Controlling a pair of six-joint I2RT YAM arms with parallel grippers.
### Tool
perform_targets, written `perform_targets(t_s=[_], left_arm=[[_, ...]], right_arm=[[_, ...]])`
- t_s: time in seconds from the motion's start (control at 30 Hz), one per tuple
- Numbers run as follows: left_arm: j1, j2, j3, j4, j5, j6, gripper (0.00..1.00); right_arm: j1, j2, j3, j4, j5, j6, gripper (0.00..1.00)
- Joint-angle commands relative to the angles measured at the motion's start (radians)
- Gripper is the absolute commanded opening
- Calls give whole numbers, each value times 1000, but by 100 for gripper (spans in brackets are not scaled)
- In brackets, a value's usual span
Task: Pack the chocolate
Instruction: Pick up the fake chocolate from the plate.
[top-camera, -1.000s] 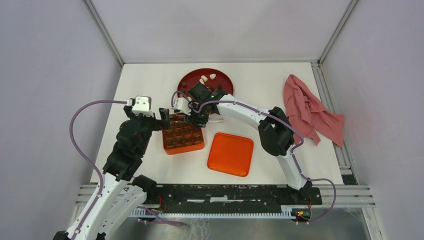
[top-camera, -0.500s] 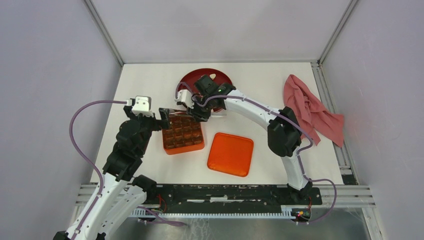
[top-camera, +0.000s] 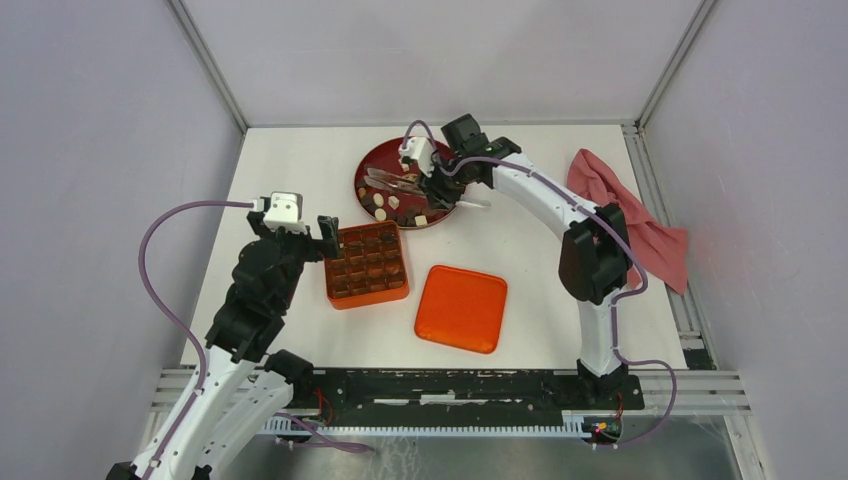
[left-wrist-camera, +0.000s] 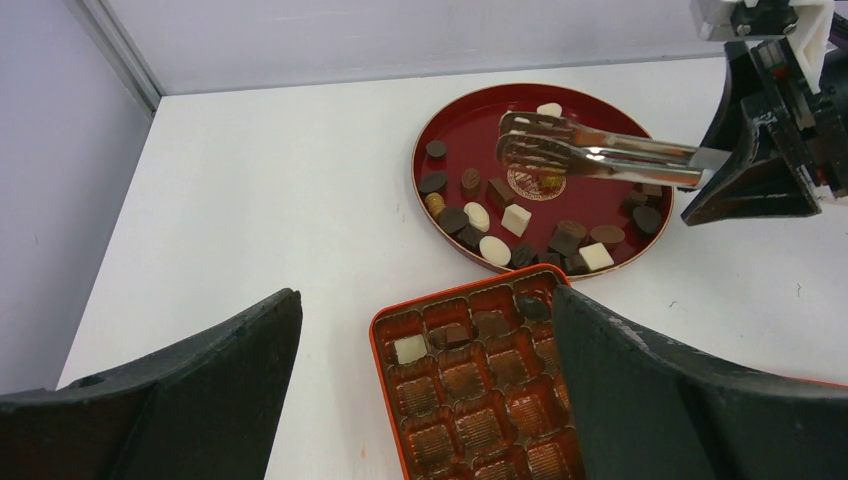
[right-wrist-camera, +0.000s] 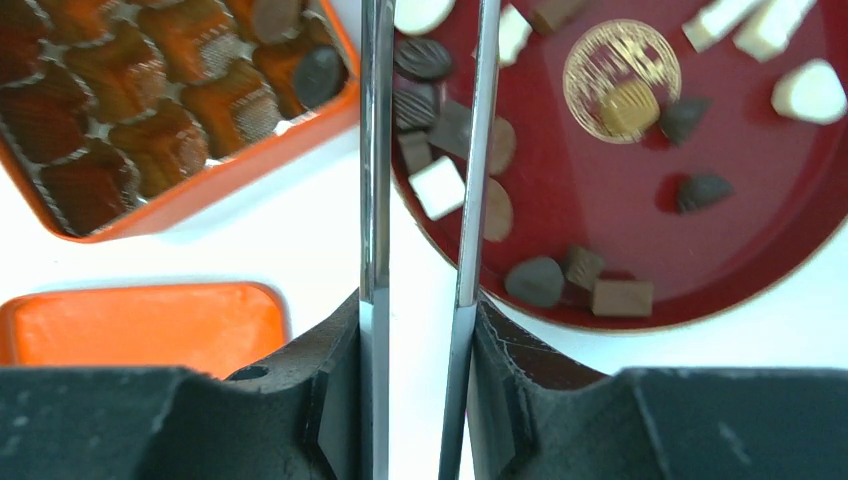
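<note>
- The right gripper (left-wrist-camera: 748, 165) is pinched partway shut on a pair of metal tongs (left-wrist-camera: 600, 158). The tips are out over the red plate (left-wrist-camera: 600, 105) and look empty to me.
- Most of the chocolates (left-wrist-camera: 516, 218) are on that plate, crowded along the near rim. Only a few are in the orange box (left-wrist-camera: 380, 335).
- Main worry: with the pieces packed that close, the tongs could easily grab two or flick a neighbour over the rim.
- The round ones could squirt out if squeezed off-centre.
- There's bare table between plate and box, so a weak pinch probably means a drop there.
- The left gripper (top-camera: 325, 238) is wide open, holding nothing, right at the box's edge. The tongs could clip it on the way in.
</note>
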Motion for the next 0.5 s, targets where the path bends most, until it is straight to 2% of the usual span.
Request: perform_targets(t_s=[0.0,0.47], left_arm=[[6,2,14,30,-3,-25,99],[6,7,17,25,5,-25,99]], right_arm=[[-65,-55,-16,40,-10,15,39],[-216,44,-31,70,101,36,39]])
